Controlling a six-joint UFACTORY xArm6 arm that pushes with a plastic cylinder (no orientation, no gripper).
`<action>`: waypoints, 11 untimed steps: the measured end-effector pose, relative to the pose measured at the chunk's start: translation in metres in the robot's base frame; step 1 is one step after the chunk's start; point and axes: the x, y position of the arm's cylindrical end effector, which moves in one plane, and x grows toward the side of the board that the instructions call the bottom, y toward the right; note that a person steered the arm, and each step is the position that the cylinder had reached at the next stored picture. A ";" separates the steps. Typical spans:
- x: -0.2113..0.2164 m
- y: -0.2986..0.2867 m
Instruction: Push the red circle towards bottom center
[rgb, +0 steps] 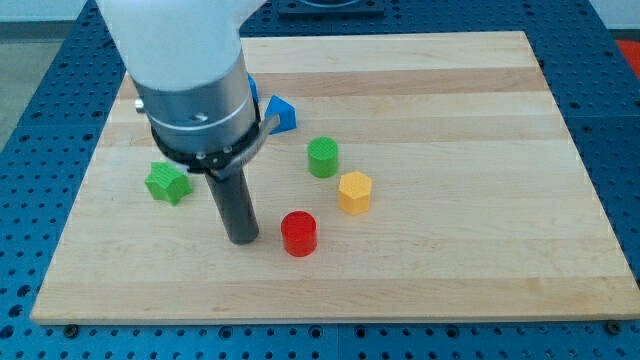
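Surface (480, 260): wooden board, largest thing here.
My tip (242, 240): a plain rod with no fingers, so nothing opens and nothing is held.
Red circle (298, 233): just beside my tip, to the view's right, already near bottom center.
Risk: pushing from this side probably sends it to the right, not down.
Yellow block (355, 191): near, up-right of my tip, not blocking.
Green cylinder (323, 157): further up.
Green star block (168, 182): up-left.
Blue block (281, 113): partly hidden by the arm.

Board (480, 260): my tip (243, 240) just left of the red circle (298, 234). Yellow block (354, 192) up-right of it; green cylinder (323, 157) above that. Green star (168, 183) at left; blue block (280, 114) toward top.
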 end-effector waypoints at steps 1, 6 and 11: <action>-0.016 0.011; 0.010 -0.034; 0.014 0.104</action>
